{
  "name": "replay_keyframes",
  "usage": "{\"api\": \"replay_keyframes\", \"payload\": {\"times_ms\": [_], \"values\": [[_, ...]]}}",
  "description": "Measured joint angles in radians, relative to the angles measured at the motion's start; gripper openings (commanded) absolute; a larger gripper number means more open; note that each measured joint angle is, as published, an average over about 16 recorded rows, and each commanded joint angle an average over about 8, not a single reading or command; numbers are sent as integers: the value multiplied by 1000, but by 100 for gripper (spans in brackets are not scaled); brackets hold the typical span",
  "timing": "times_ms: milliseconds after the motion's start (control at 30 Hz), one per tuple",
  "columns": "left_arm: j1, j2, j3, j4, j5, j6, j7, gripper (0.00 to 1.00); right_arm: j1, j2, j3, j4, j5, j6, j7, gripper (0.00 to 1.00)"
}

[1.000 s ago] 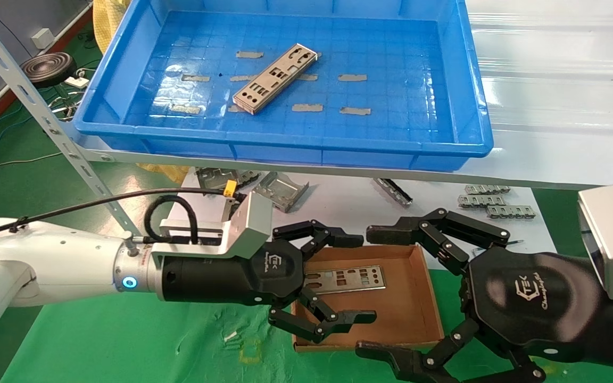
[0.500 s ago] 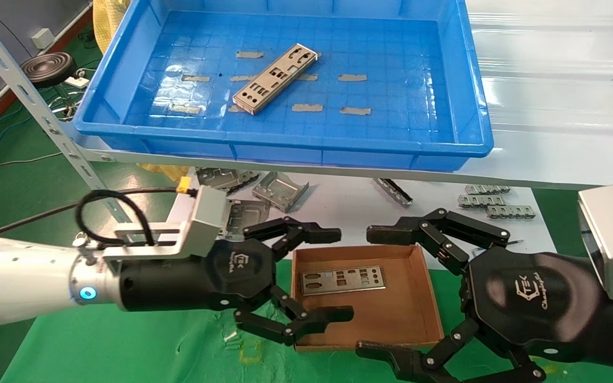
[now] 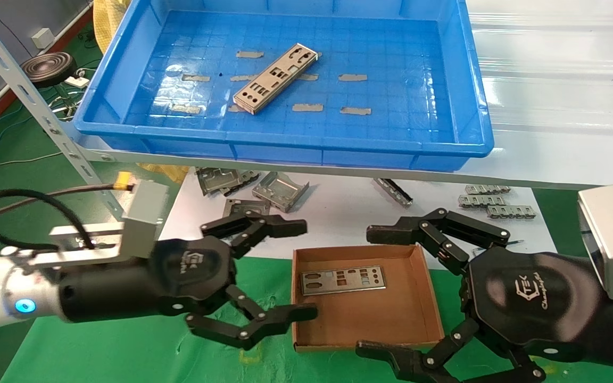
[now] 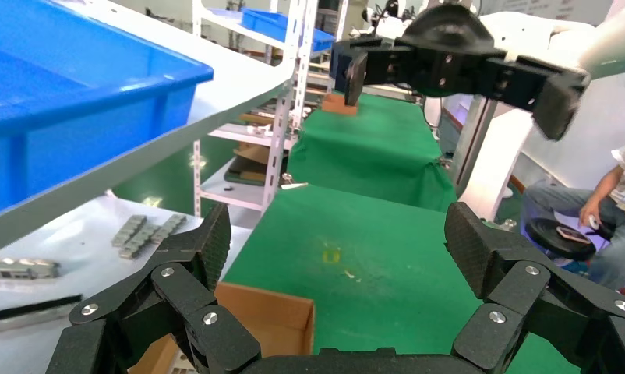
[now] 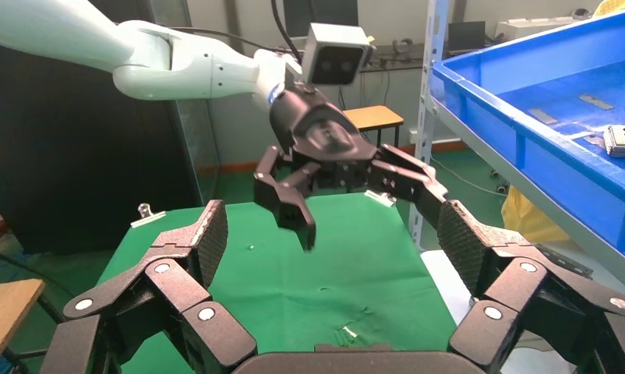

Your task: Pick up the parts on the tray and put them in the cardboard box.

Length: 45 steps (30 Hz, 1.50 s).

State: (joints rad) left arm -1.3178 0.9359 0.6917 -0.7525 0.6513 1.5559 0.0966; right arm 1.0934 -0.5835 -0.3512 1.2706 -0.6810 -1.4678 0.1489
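One long silver-grey punched plate (image 3: 275,78) lies slantwise in the blue tray (image 3: 466,96) on the upper shelf. A second plate (image 3: 342,280) lies flat in the brown cardboard box (image 3: 418,314) on the green cloth below. My left gripper (image 3: 298,271) is open and empty, just left of the box, one finger tip at the box's near left wall. My right gripper (image 3: 375,290) is open and empty at the box's right side. The box's corner shows in the left wrist view (image 4: 270,319). The tray's edge shows in the right wrist view (image 5: 527,117).
Squarish folded grey brackets (image 3: 280,189) and small toothed strips (image 3: 490,205) lie on the white sheet behind the box. A slanted grey shelf strut (image 3: 46,119) stands at the left. The shelf edge overhangs the lower table.
My left gripper has drawn back to the left, off the box, and stays open. The plate stays in the box. The right arm has not moved.
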Motion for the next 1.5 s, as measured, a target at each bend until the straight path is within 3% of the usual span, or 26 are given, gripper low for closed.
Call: {"api": "replay_keyframes", "payload": {"times_ms": [1000,1500], "values": [[223,-298,-379,-489,73,-55,-260,100,0,0,0,0,0,0,0,100],[253,-336,-427,-551,83,-62,-289,100,0,0,0,0,1,0,0,100]]}}
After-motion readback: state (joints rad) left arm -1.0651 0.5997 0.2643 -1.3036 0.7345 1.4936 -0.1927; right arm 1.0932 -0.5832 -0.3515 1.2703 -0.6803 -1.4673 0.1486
